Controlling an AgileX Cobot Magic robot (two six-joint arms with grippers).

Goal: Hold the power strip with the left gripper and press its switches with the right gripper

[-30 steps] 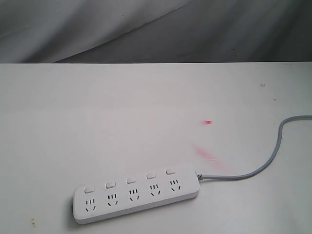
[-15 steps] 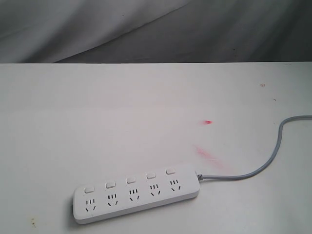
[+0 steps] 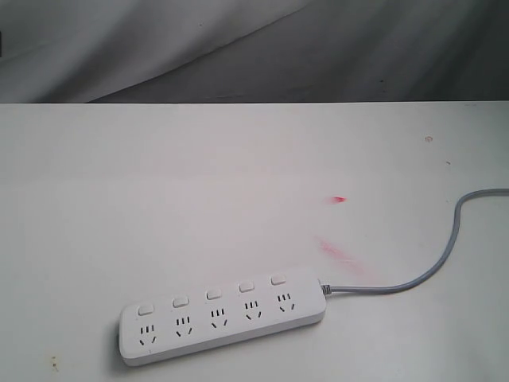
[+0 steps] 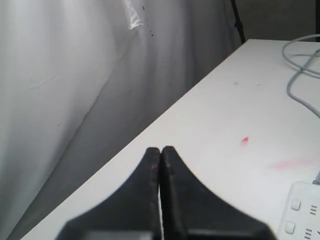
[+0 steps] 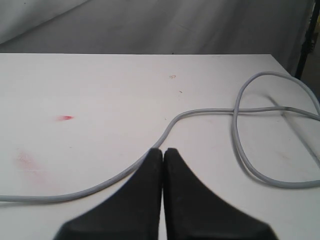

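On the white table (image 3: 199, 183), power strip (image 3: 223, 318); drapes (image 3: 159, 48) behind.

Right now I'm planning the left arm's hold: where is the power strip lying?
Exterior view: the long white plastic power strip lies on the white table, low and left of centre, grey cord trailing right.

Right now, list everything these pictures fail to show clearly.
Power strip: left wrist view shows only a corner, cut by the frame edge; right wrist view shows none.
Switches: too small in the exterior view to tell on from off.
Cord: its far end runs off the frame in every view.
Left end effector and right end effector: absent from the exterior view.
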